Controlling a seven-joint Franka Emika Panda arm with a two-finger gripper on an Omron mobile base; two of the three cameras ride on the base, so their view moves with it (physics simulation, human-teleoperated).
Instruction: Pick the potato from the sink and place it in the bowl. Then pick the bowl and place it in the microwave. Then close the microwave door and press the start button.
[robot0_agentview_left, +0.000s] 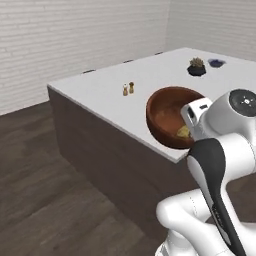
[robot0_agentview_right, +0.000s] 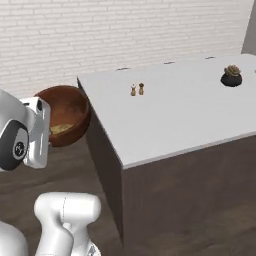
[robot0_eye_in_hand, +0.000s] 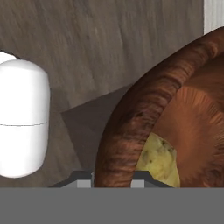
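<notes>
One bowl (robot0_eye_in_hand: 144, 127), one potato (robot0_eye_in_hand: 159, 158) inside — two shakers (robot0_agentview_left: 128, 89)

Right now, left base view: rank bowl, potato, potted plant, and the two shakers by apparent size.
1. bowl, nearest the camera, which inflates it
2. potted plant, farther back
3. potato, partly hidden by the gripper
4. shakers; the pair differ in shade

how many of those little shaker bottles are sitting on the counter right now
2. A pale shaker and a darker shaker stand side by side near the middle of the white island counter, away from the potted plant. None looks hidden.
</notes>
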